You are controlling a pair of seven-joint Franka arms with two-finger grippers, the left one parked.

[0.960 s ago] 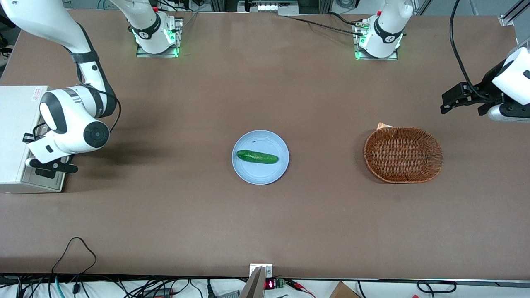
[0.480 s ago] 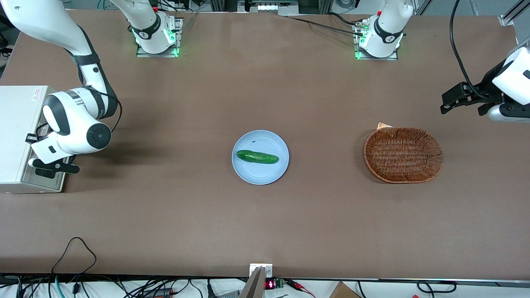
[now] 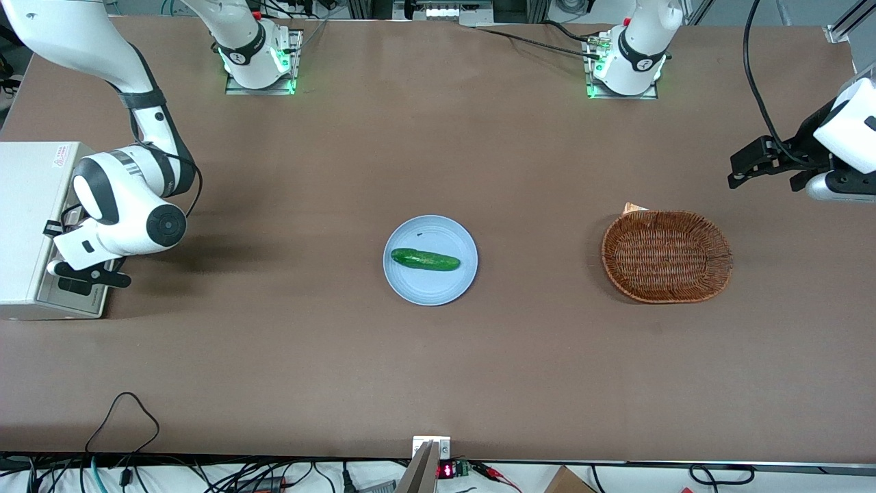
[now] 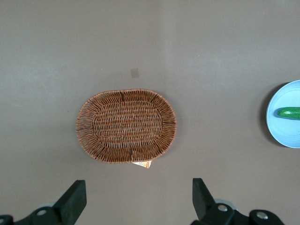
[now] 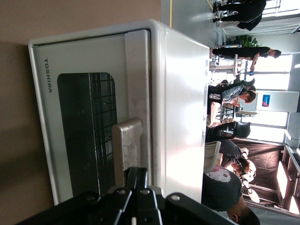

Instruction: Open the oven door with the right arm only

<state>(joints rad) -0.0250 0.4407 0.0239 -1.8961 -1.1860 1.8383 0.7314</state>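
The oven (image 3: 31,229) sits at the working arm's end of the desk (image 3: 438,356), its door (image 5: 89,136) shut flush against the body. The right arm (image 3: 126,198) bends down in front of it, and the claw (image 3: 85,274) is right at the silver handle (image 5: 127,150). From the wrist camera the black fingers (image 5: 136,180) look pressed together just at the handle's end, touching or nearly so. Mid-desk, a cucumber (image 3: 424,259) lies on a blue plate (image 3: 438,291); a wicker basket (image 3: 666,256) rests toward the parked arm's end.
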